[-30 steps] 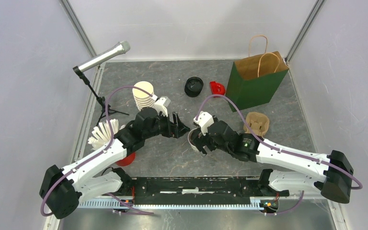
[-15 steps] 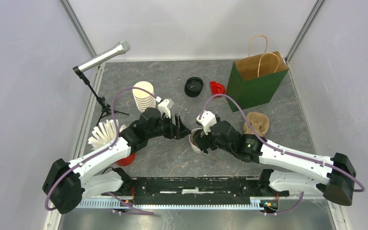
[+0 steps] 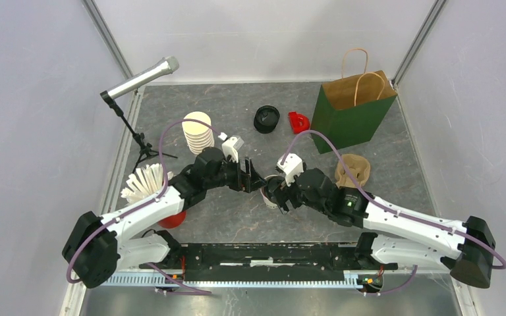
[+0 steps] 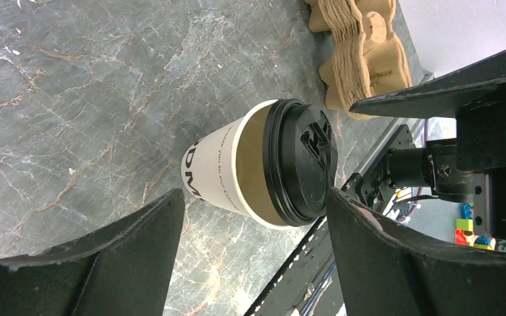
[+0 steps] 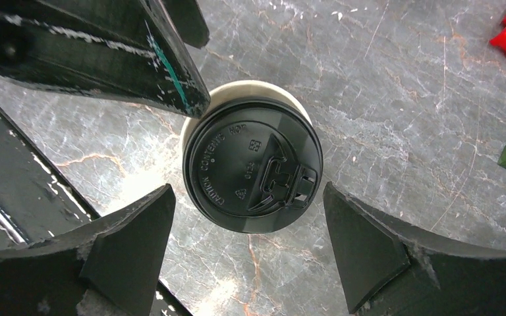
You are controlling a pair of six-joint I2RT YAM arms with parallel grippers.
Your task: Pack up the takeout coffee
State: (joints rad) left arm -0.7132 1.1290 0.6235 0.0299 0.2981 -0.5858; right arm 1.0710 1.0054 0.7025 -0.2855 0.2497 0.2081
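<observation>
Here, the left gripper (image 4: 255,197) is held wide open, with one finger on each side of the coffee cup (image 4: 227,172), and no touch can be seen. The right gripper (image 5: 247,197) is spread open too, and it is hung right over the black lid (image 5: 252,164) of the same cup. The cup is stood upright near the middle of the table (image 3: 237,112), a bit toward the near edge.

The two grippers are crowded very close together, and one left finger is seen just beside the right gripper. If both are closed at once, they could be bumped together and the cup could be tipped over. If the paper wall is squeezed too hard, the lid could be popped off and anything inside could be spilled.

The green bag (image 3: 352,112) is stood well apart, by the far right corner. The cup could be dropped on the way there if it is held too loosely.
</observation>
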